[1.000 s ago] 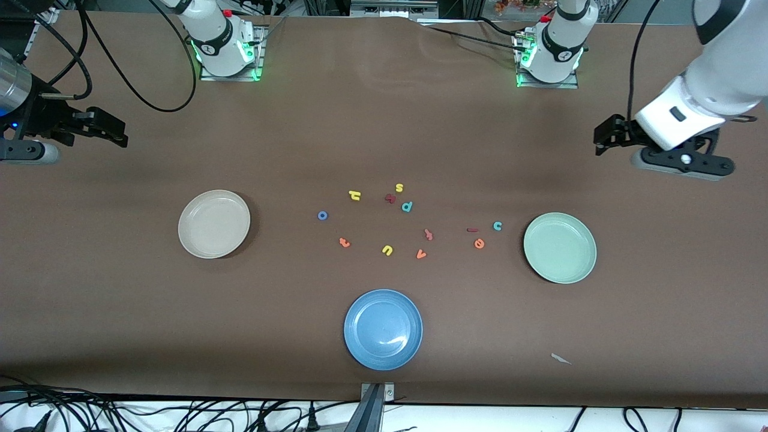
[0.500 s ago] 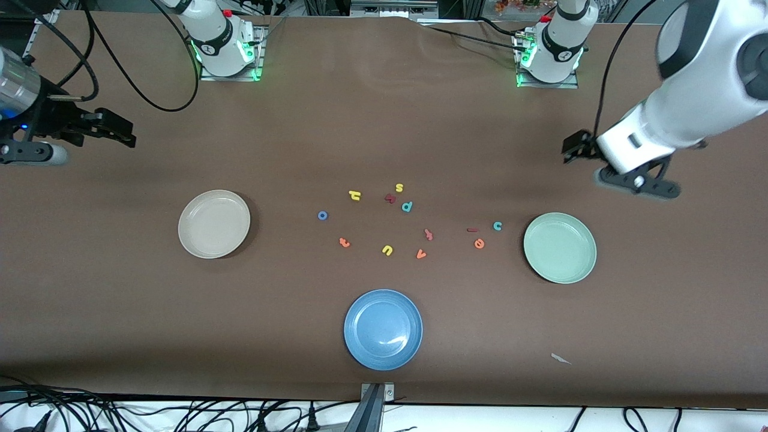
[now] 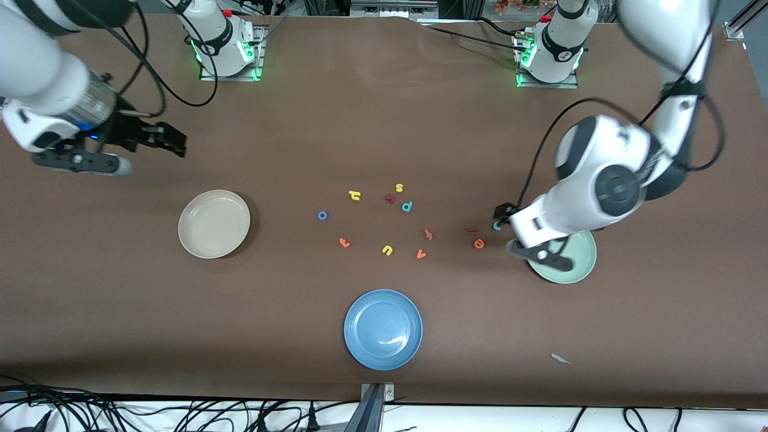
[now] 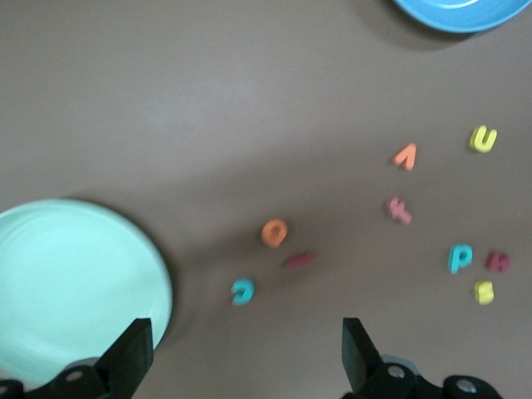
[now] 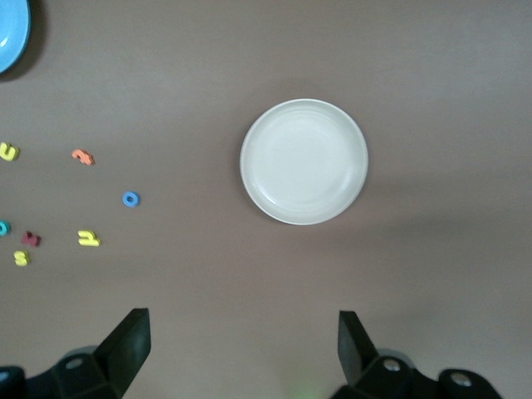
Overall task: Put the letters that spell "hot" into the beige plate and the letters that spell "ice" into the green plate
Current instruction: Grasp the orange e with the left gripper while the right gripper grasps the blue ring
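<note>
My left gripper [image 3: 501,215] [image 4: 245,353] hangs open over the teal c [image 3: 497,226] [image 4: 242,291], its arm covering part of the green plate [image 3: 579,264] [image 4: 75,283]. The dark red i [image 3: 472,230] [image 4: 298,260] and orange e [image 3: 479,243] [image 4: 274,233] lie beside the c. The yellow h [image 3: 354,195] [image 5: 88,239], blue o [image 3: 323,215] [image 5: 130,199] and orange t [image 3: 344,242] [image 5: 81,156] lie mid-table. My right gripper [image 3: 171,141] [image 5: 241,341] is open and holds nothing, up over bare table near the beige plate [image 3: 214,224] [image 5: 304,162]. Both plates hold nothing.
A blue plate [image 3: 383,329] sits nearest the front camera. Other letters lie among the task's: yellow s [image 3: 399,188], teal p [image 3: 407,207], yellow u [image 3: 387,250], orange v [image 3: 421,254], a pink one [image 3: 428,234] and a dark red one [image 3: 390,198].
The left arm has swung in from its end of the table and down to the c beside the green plate. The right gripper has drifted toward the beige plate. No letter has moved.
</note>
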Motion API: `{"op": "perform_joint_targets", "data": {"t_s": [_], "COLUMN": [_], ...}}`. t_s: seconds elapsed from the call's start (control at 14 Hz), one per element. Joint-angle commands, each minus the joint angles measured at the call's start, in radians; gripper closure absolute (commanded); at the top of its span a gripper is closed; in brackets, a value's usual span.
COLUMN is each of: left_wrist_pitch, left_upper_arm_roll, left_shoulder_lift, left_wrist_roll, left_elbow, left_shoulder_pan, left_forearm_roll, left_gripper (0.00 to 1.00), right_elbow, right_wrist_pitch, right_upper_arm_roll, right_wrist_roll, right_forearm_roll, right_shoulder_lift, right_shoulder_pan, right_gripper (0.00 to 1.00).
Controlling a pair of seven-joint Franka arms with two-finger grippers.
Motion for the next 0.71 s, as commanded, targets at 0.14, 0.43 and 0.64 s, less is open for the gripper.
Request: {"op": "perform_joint_targets", "data": {"t_s": [0.14,0.43,0.64], "left_wrist_pitch": [0.127,0.338,0.398], "left_upper_arm_roll": [0.008,0.010,0.010], "left_shoulder_lift": [0.108,0.115,0.151], "left_wrist_roll": [-0.017,-0.003,-0.017], "left_elbow": [-0.002,-0.161,-0.182], "left_shoulder_pan": [-0.017,-0.017,-0.019], "left_forearm_roll": [0.019,0.020,0.020], "left_gripper": [0.02,0.09,0.47], "right_elbow": [-0.217,-0.312,-0.310], "right_wrist_pitch": [0.252,0.427,0.505], "right_upper_arm_roll": [0.094,0.134,0.134], "right_wrist_roll": [0.148,0.235,0.319], "right_forearm_roll": [0.007,-0.005,-0.022], "right_shoulder_lift": [-0.012,0.081,0.181], "right_shoulder_pan": [-0.005,0.032,0.083], "right_gripper": [0.00,0.00,0.00]}}
